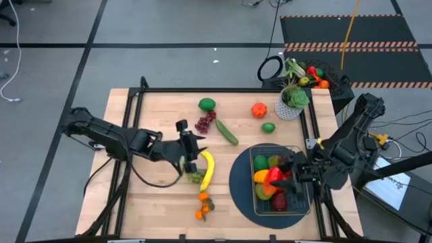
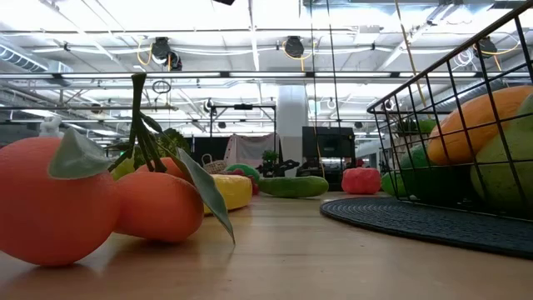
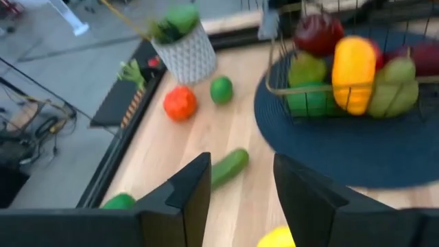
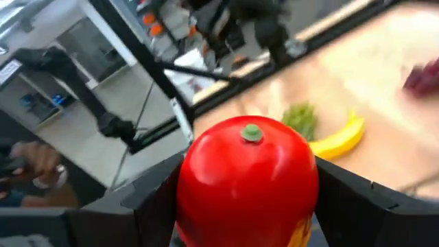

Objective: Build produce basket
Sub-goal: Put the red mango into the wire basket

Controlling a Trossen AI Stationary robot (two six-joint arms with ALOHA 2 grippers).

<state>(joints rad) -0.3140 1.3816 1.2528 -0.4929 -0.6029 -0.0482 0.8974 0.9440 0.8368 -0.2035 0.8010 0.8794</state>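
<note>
My right gripper (image 1: 278, 177) is shut on a red apple (image 4: 248, 182) over the dark wire basket (image 1: 252, 160), which holds several fruits and stands on a dark round mat (image 1: 239, 185). My left gripper (image 1: 197, 150) is partly shut and empty at the table's middle left, just above a yellow banana (image 1: 208, 169) and green grapes (image 1: 194, 177). Its fingers (image 3: 194, 186) point toward a cucumber (image 3: 228, 167). On the table lie purple grapes (image 1: 205, 123), a lime (image 1: 268, 127), a green fruit (image 1: 207, 104), an orange-red fruit (image 1: 259, 109) and small oranges (image 1: 202, 206). My right gripper pinches the red apple between its two fingers, one on each of the apple's opposite sides (image 4: 188, 185). The fingers come from the table's right side, about level. The apple's green stem spot (image 4: 252, 132) faces the wrist camera. Whether the apple touches the fruits below, I cannot tell.
A potted plant in a white pot (image 1: 291, 104) stands at the far right corner, with a black bin of more produce (image 1: 314, 77) behind it. In the low view the oranges (image 2: 83, 200) are close in front and the basket (image 2: 450, 142) is at the right.
</note>
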